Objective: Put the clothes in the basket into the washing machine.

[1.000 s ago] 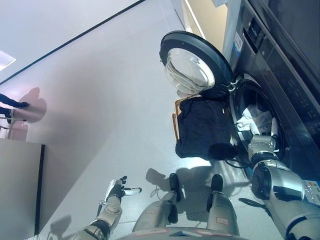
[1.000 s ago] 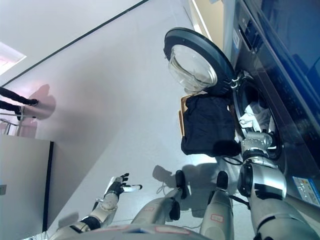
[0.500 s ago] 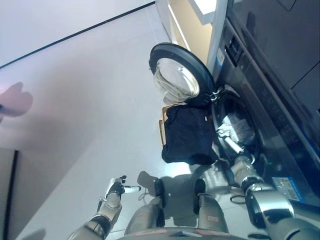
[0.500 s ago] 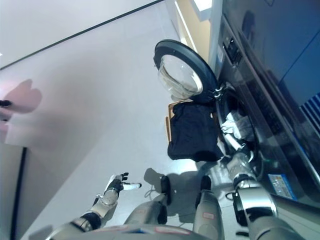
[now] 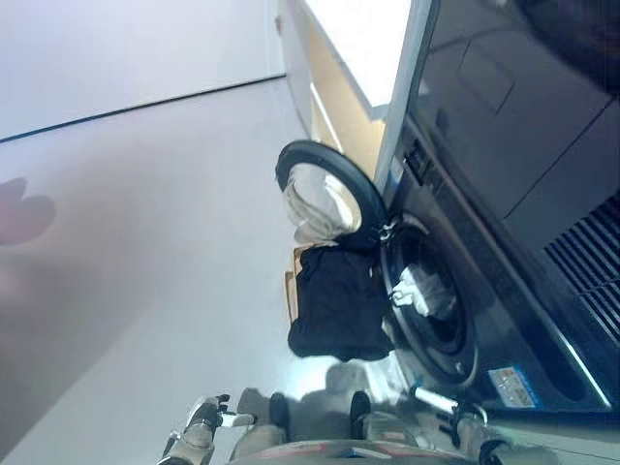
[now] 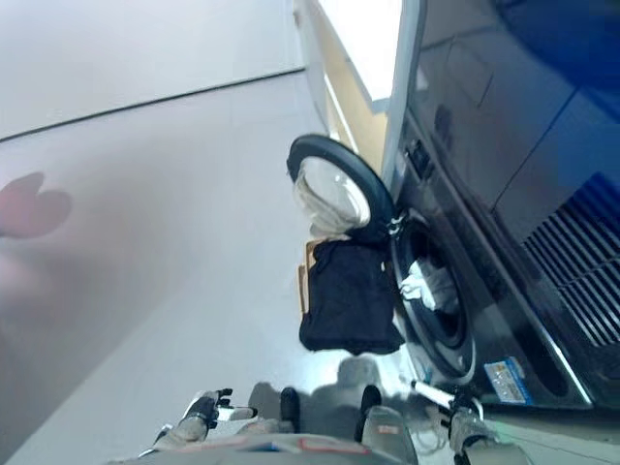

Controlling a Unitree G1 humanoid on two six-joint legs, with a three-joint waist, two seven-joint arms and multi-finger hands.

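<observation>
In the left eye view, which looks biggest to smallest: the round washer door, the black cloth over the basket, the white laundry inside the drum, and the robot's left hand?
1. Black cloth and round washer door: they look about alike, so I won't rank them.
2. White laundry in the drum.
3. Left hand, smallest, though it sits nearest the camera.

left robot hand [image 6: 205, 411] open, right robot hand [image 6: 455, 402] open

White clothes [image 6: 429, 286] lie inside the open washing machine [image 6: 455, 291], beside the basket [image 6: 349, 295].
</observation>
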